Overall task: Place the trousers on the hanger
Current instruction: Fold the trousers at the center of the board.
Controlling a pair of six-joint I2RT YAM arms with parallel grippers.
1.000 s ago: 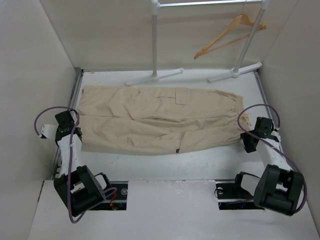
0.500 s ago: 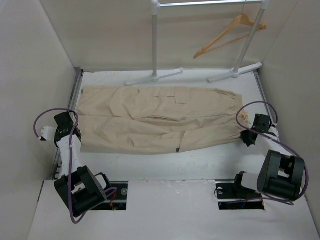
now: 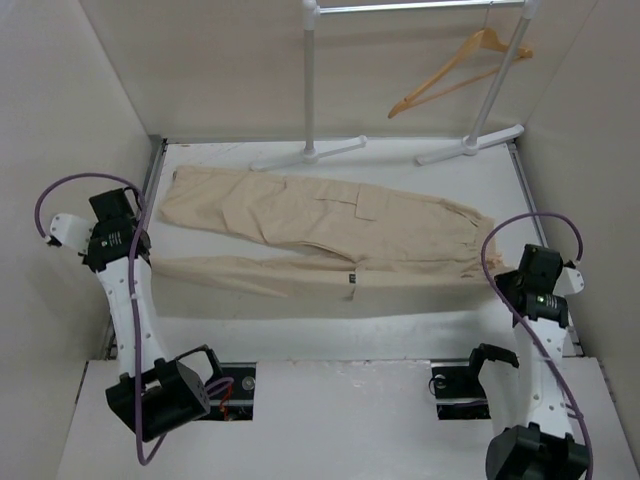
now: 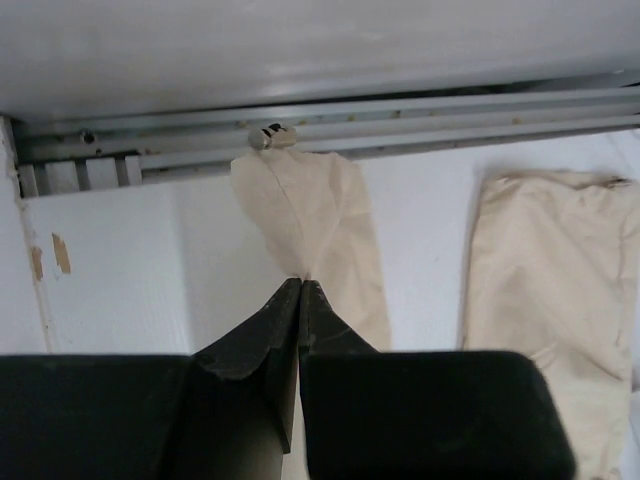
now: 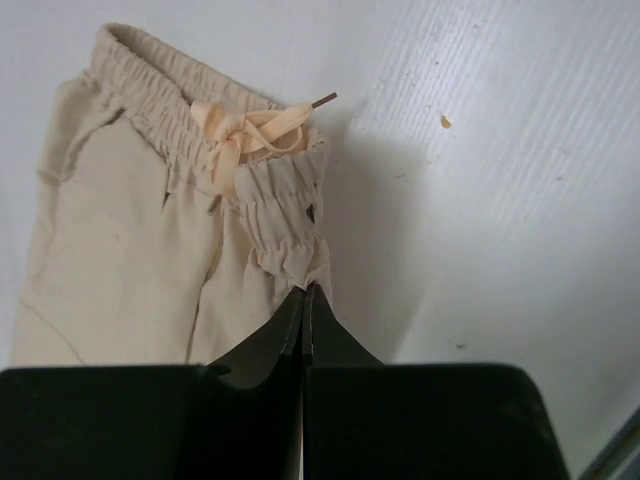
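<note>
The beige trousers (image 3: pixel 310 225) stretch across the white table, waistband to the right and leg ends to the left. My left gripper (image 3: pixel 142 258) is shut on the hem of the near leg (image 4: pixel 310 215) and holds it off the table; the far leg (image 4: pixel 550 270) lies flat. My right gripper (image 3: pixel 513 275) is shut on the near end of the gathered waistband (image 5: pixel 285 250), just below the drawstring bow (image 5: pixel 240 128). The wooden hanger (image 3: pixel 455 72) hangs from the rack's rail at the back right, well apart from both grippers.
The white clothes rack stands behind the trousers, with one upright (image 3: pixel 310 80) at the middle and one foot (image 3: pixel 470 143) at the right. Pale walls close in both sides. A metal rail (image 4: pixel 330 125) runs along the table's left edge.
The right gripper closed on the waistband. Both arms then rose and pulled outward, lifting the trousers' near edge, so the near leg now hangs taut between them.
</note>
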